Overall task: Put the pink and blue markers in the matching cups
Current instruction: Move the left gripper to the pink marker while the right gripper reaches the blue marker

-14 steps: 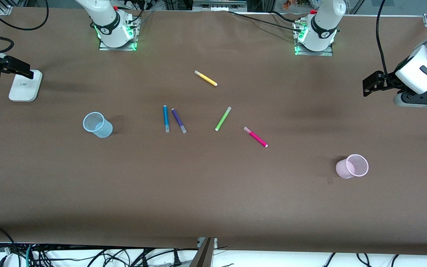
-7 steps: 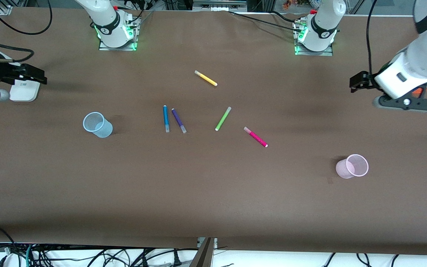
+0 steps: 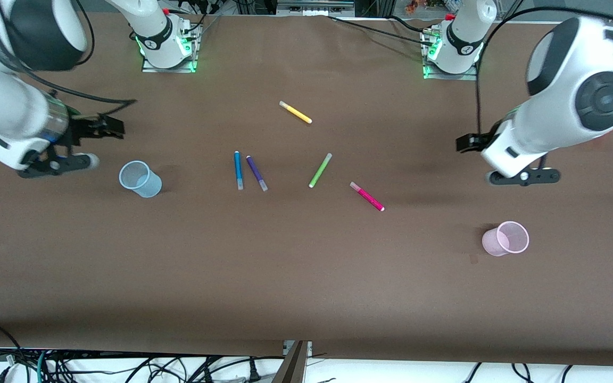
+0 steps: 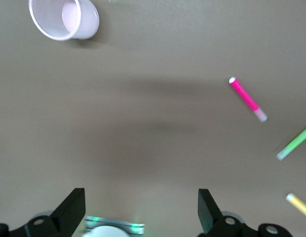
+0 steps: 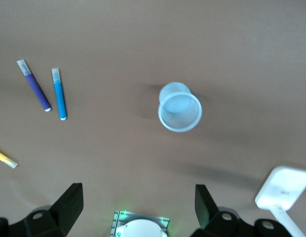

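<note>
The pink marker (image 3: 367, 196) lies flat near the table's middle, and also shows in the left wrist view (image 4: 247, 98). The blue marker (image 3: 238, 170) lies beside a purple marker (image 3: 257, 173), and shows in the right wrist view (image 5: 59, 94). The pale blue cup (image 3: 140, 179) stands toward the right arm's end, also in the right wrist view (image 5: 180, 107). The pale pink cup (image 3: 505, 239) stands toward the left arm's end, also in the left wrist view (image 4: 64, 19). My left gripper (image 3: 467, 142) (image 4: 141, 212) is open and empty over bare table. My right gripper (image 3: 110, 127) (image 5: 138, 210) is open and empty over the table beside the blue cup.
A lime-green marker (image 3: 320, 170) lies between the purple and pink ones. A yellow marker (image 3: 295, 112) lies farther from the front camera. A white flat device (image 5: 284, 187) shows in the right wrist view. Both arm bases (image 3: 167, 45) stand along the table's edge.
Both arms have swung in from the table's ends toward the middle. The right arm now covers the white device in the front view. Markers and cups have not moved.
</note>
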{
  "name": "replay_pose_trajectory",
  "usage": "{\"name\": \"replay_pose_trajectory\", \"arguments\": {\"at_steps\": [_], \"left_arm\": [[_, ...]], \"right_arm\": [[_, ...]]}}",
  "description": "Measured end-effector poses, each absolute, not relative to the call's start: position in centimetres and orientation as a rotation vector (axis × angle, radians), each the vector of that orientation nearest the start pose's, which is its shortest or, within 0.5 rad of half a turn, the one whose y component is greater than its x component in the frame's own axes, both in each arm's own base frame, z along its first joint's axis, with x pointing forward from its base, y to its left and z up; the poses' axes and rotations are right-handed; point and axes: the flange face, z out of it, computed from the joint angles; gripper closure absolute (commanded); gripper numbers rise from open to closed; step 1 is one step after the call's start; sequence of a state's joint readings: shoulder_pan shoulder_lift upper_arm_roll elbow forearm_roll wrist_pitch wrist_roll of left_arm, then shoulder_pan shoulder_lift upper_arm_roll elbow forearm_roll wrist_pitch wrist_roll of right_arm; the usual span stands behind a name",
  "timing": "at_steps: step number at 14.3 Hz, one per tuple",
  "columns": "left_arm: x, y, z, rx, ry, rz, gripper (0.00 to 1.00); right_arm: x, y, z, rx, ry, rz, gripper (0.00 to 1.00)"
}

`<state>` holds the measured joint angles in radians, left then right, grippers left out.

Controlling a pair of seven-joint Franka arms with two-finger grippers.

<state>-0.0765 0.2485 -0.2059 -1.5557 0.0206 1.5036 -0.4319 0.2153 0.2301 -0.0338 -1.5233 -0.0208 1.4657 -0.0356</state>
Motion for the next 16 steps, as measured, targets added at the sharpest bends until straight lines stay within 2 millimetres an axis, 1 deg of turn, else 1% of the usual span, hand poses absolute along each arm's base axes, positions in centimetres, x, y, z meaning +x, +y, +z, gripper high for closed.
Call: {"name": "replay_pose_trajectory", "arguments": {"at_steps": [2,4,6,8,10,12,14,16], "left_arm": [[58.4,-18.5,46.4,-3.012,-0.386,0.440,0.00],[58.9,-21.3,43.9,-3.001,-0.571,0.423,0.00],[59.6,-23.5,41.3,-2.990,-0.707,0.398,0.00],[60.0,-25.3,39.0,-2.980,-0.824,0.378,0.00],[60.2,-27.3,36.8,-2.951,-0.979,0.361,0.00],[60.1,-29.2,34.5,-2.922,-1.096,0.337,0.00],[59.5,-30.1,31.7,-2.914,-1.193,0.294,0.00],[58.1,-31.2,28.7,-2.909,-1.286,0.246,0.00]], "right_arm": [[60.2,11.9,47.3,-3.138,-0.367,0.479,0.00],[61.3,12.5,44.0,-3.132,-0.401,0.503,0.00],[62.2,13.3,41.3,-3.129,-0.433,0.507,0.00],[62.9,14.8,39.5,-3.130,-0.464,0.460,0.00],[63.5,16.8,37.7,-3.117,-0.497,0.403,0.00],[63.9,18.8,35.2,-3.099,-0.521,0.362,0.00],[64.0,20.7,32.4,-3.100,-0.520,0.353,0.00],[63.6,22.9,29.8,-3.119,-0.473,0.337,0.00]]}}
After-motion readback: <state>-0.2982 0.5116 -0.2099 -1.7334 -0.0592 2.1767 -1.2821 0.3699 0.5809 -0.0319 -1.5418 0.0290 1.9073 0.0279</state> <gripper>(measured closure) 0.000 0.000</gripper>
